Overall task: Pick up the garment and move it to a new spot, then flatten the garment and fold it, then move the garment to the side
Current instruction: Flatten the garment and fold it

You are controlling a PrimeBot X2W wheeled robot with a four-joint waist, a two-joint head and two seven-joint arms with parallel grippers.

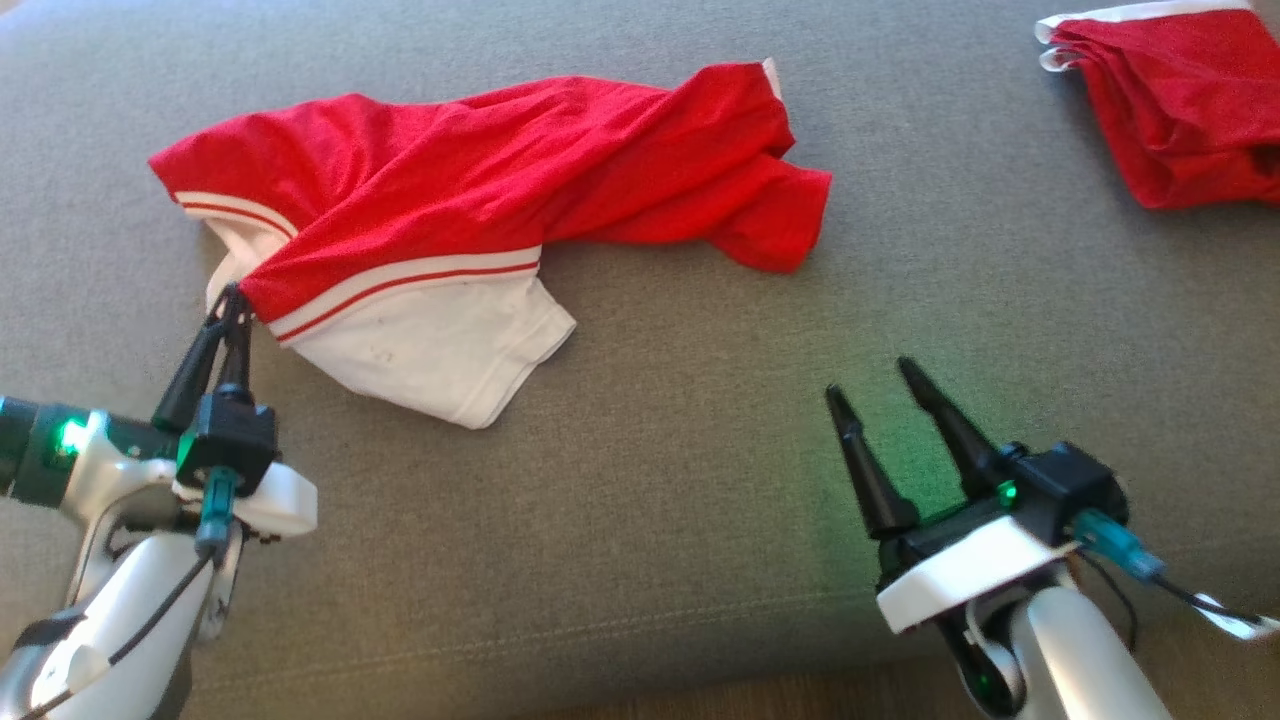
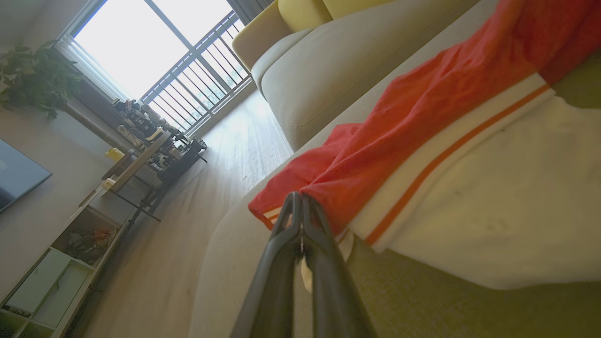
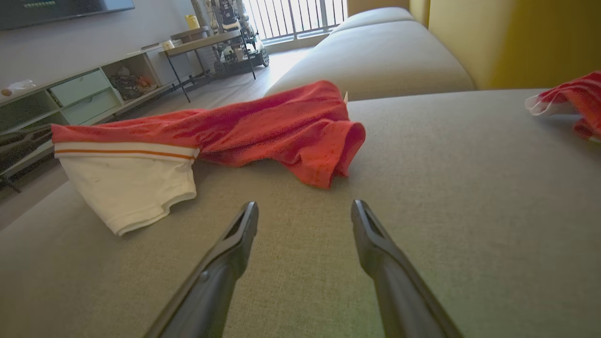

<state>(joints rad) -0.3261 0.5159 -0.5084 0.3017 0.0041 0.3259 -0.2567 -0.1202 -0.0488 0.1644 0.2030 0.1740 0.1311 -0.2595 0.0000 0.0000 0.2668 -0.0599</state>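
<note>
While it lies crumpled on the grey sofa cushion (image 1: 700, 450), the garment (image 1: 480, 190) shows a red body, a white panel and a white band with a thin red stripe. The left gripper (image 1: 235, 295) is pinched closed on its left edge. The right gripper (image 1: 867, 377) hangs spread and empty, well apart from it. The head view catches a second red garment (image 1: 1180, 110) at far right. The left wrist view adds a bright window (image 2: 141, 47) and wooden floor (image 2: 197, 197).
</note>
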